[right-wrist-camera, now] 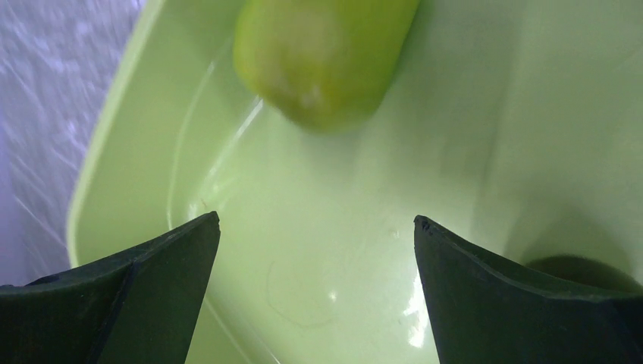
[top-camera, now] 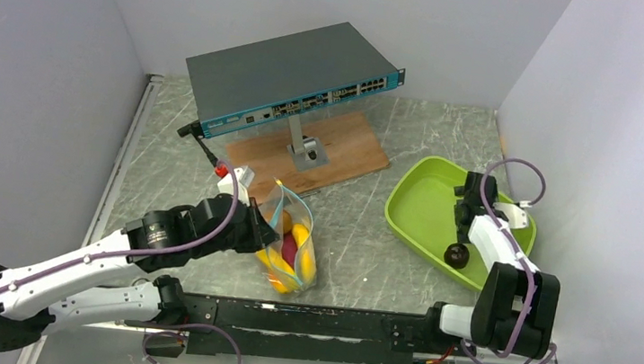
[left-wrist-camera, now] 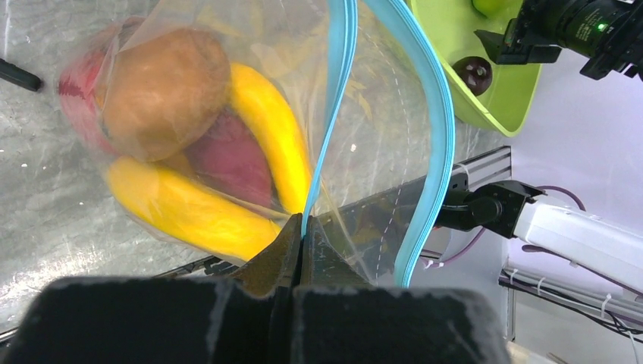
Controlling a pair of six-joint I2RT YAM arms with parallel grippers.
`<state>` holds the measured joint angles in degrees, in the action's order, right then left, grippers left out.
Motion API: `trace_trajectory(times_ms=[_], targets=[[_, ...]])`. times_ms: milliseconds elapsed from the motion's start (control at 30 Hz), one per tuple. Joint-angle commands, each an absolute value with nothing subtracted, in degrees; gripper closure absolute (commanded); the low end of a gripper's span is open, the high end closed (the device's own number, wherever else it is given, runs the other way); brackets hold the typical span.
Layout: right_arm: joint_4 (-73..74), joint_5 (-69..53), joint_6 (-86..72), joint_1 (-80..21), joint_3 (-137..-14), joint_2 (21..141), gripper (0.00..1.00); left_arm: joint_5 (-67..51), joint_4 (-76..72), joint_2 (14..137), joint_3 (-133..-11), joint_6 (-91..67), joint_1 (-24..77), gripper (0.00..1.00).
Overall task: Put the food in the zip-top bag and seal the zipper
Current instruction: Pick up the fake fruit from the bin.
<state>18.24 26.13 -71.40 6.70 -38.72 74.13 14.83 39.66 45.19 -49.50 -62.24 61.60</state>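
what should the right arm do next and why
Probably ease the right gripper forward and down onto the green toy pear. Its jaws stand wide open over the lime-green plastic tray, and the pear lies just beyond them. The left gripper pinches the teal-blue zipper strip of the clear zip-top bag, mouth open.

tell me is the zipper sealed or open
Open. The zipper shows two teal strips standing apart; the left gripper pinches one.

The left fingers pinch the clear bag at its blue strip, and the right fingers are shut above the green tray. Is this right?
Not quite: the right fingers stand wide open above the green tray, as the right wrist view shows. The left fingers do pinch the clear bag at its blue strip.
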Motion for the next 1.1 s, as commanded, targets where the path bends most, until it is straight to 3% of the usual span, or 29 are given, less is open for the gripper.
trace_trajectory(times_ms=[0, 767, 1067], targets=[[13.9, 29.5, -76.4, 11.8, -41.1, 75.1, 0.00, 14.1, 38.0, 45.8, -50.8, -62.0, 61.8, 1.00], [4.8, 34.1, -71.1, 15.9, -41.7, 84.4, 0.01, 18.9, 45.6, 54.5, -59.0, -60.9, 61.8, 1.00], [1.0, 32.7, -70.1, 16.1, -40.2, 85.3, 0.10, 18.6, 43.8, 55.9, -59.7, -60.0, 61.8, 1.00]])
